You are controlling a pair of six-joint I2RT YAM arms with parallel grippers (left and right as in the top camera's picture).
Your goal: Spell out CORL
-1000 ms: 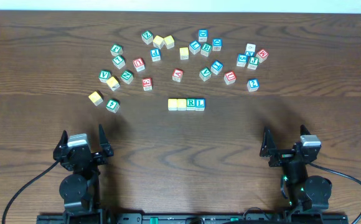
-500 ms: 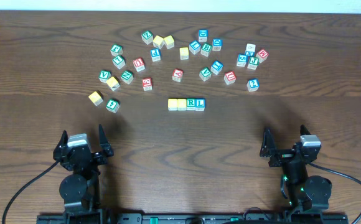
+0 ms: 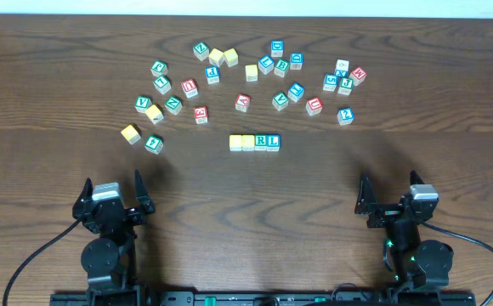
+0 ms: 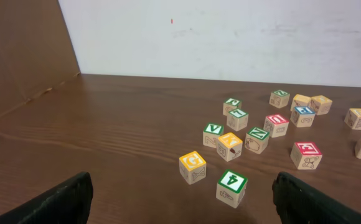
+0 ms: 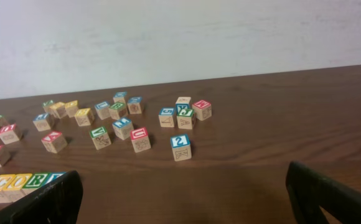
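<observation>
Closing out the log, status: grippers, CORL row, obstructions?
Left gripper open, empty. Right gripper open, empty. CORL row complete, mid-table. Loose blocks beyond it, none touching.

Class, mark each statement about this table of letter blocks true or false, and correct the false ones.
1. A row of four blocks stands touching near the middle of the table. True.
2. The left end effector grips a block. False: it is open and empty.
3. The row ends with the R block and L block. True.
4. The right end effector hovers over the row. False: it is open at the near edge, away from the blocks.
5. The blue 2 block sits on another block. False: it stands alone on the table.
</observation>
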